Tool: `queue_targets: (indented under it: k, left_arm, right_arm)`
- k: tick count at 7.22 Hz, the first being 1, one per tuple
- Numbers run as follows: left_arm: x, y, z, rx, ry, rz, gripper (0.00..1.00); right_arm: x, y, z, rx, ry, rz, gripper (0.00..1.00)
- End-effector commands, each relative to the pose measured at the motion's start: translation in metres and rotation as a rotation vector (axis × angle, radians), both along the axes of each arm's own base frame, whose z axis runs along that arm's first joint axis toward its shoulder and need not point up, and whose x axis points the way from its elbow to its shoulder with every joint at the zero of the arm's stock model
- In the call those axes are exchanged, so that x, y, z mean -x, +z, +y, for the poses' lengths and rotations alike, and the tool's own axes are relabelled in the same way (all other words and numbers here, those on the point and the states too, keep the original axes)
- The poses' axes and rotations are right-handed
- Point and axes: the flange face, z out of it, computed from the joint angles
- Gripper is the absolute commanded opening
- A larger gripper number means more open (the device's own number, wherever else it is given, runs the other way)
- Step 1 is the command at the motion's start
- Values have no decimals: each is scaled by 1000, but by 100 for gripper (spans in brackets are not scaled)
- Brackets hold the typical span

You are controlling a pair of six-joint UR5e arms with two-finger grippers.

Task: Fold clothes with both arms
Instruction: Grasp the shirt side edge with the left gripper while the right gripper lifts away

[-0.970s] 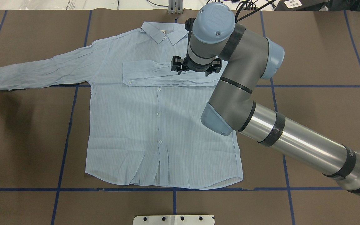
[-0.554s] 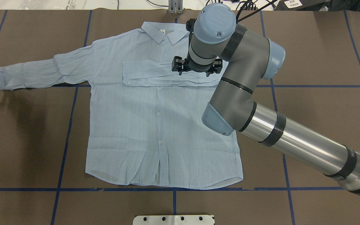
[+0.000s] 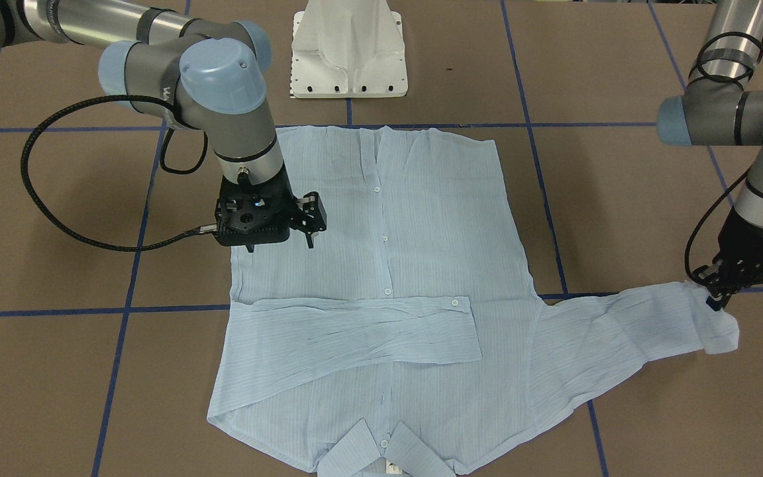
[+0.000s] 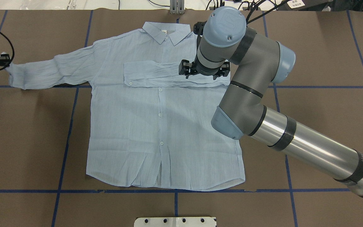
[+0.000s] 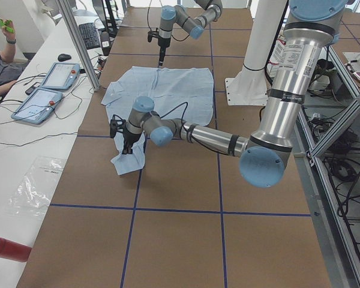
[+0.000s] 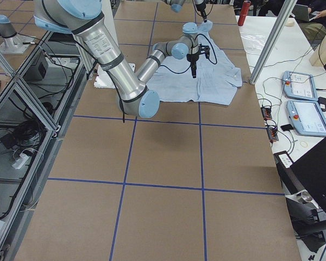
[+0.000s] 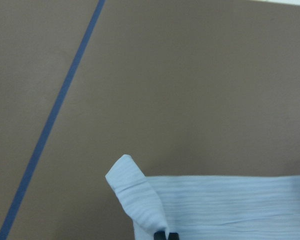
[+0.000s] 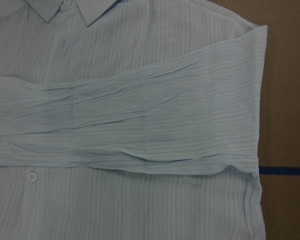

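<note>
Pale-blue crinkled shirt (image 4: 137, 132) lies flat, one sleeve (image 4: 156, 75) folded across.

The shirt (image 4: 137, 126) was pale blue with fine stripes and white buttons (image 4: 161, 142); the surface (image 4: 326, 47) was brown, gridded with blue lines (image 4: 27, 191).

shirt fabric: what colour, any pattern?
Pale blue shirt with fine stripes; clearest in the right wrist view.

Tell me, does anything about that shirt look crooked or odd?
Only mildly: the shirt has one sleeve folded across its chest, while the other sleeve sticks out sideways, its cuff curled and pinched in the left gripper. No damage shows.
</note>
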Motion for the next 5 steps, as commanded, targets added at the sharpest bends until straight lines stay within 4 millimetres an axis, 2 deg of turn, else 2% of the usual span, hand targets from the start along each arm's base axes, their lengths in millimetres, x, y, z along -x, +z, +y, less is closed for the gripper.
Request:
queue_targets:
  k: [1, 2, 3, 4, 5]
  left_arm:
    - [-92, -122, -6, 144, -46, 115, 0]
    - [-144, -167, 5, 203, -82, 205, 0]
    - [-174, -214, 8, 239, -106, 284, 0]
    - [-195, -254, 8, 299, -109, 366, 0]
    - [-237, -301, 12, 354, -129, 445, 0]
  right_arm:
    - [-22, 43, -5, -28, -50, 76, 100]
    - [-37, 56, -14, -41, -83, 121, 100]
    - [-54, 74, -22, -30, -111, 133, 100]
    - [-70, 92, -20, -16, -118, 131, 100]
    - [-88, 106, -17, -36, -139, 138, 100]
